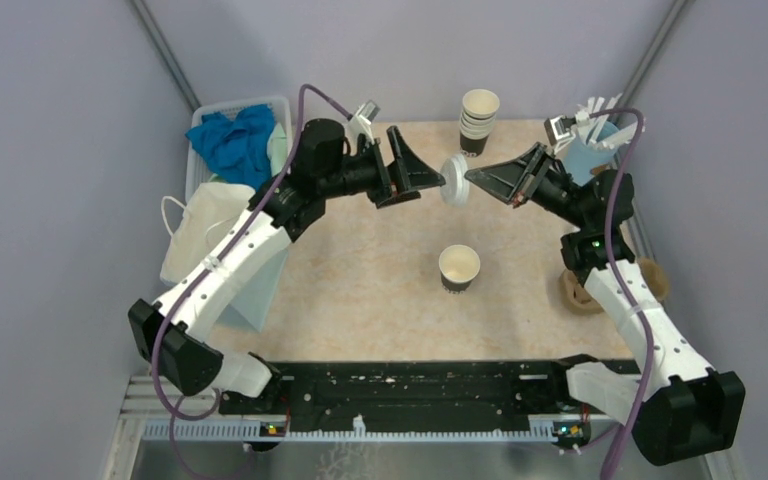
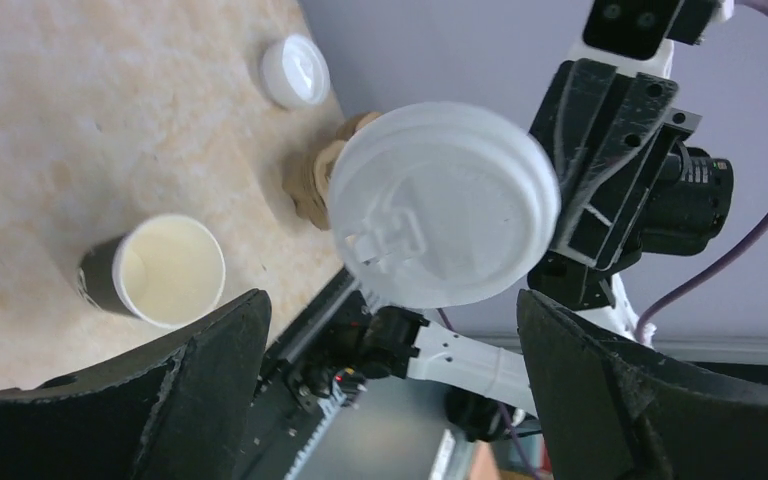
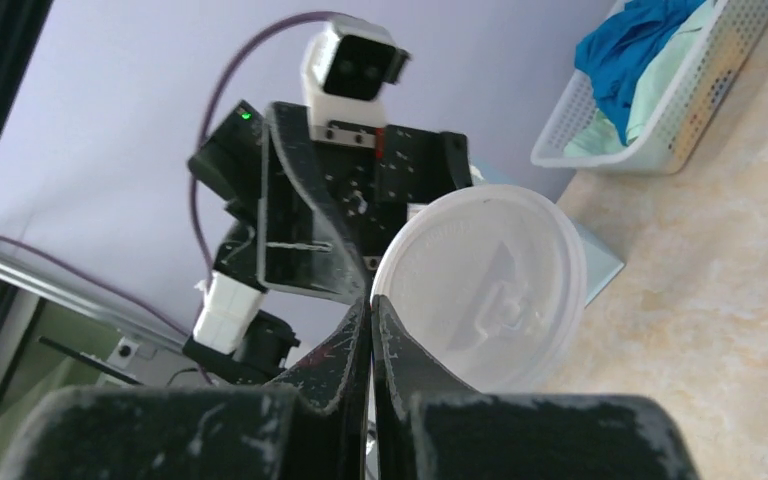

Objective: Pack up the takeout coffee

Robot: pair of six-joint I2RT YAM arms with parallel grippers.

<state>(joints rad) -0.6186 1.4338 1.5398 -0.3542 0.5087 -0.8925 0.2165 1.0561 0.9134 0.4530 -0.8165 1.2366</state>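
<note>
No dark cup with a lid on it shows in any view. A lidless dark brown paper cup [image 1: 459, 268] stands upright mid-table; it also shows in the left wrist view [image 2: 165, 270]. My right gripper [image 1: 471, 176] is shut on the rim of a white sip lid [image 1: 455, 181], holding it on edge in the air above the table. The lid [image 3: 485, 285] sticks out past the pinched fingertips [image 3: 370, 320]. My left gripper [image 1: 426, 183] is open, close to the lid's left and facing it; the lid [image 2: 445, 205] hangs beyond its spread fingers [image 2: 210, 380], untouched.
A stack of lidless cups [image 1: 478, 120] stands at the back. A white basket of cloths [image 1: 235, 140] is back left, a white bag [image 1: 200, 225] beside it. A brown cardboard carrier [image 1: 610, 285] sits at the right edge. A small loose white lid [image 2: 295, 72] lies on the table.
</note>
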